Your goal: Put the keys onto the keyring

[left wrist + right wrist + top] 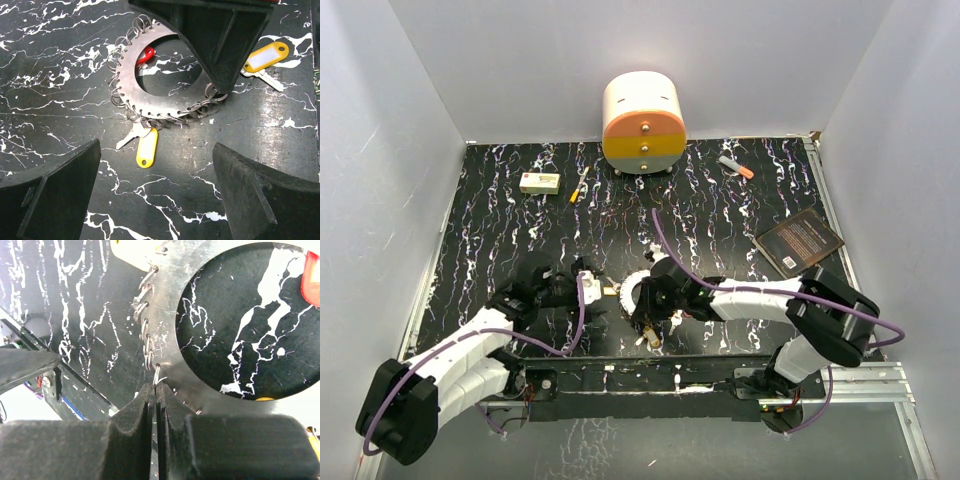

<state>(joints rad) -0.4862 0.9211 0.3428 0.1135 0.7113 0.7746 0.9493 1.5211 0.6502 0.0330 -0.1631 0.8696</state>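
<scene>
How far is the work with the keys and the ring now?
Done: one yellow-tagged key seems to hang at the keyring's rim. In hand: the right gripper pinches that rim; the left gripper is open. Left: a second yellow key lies apart.

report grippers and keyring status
Left gripper open, facing flat grey-silver metal keyring. Right gripper shut on its rim loop. Yellow-tagged metal key at rim nearest left gripper.
</scene>
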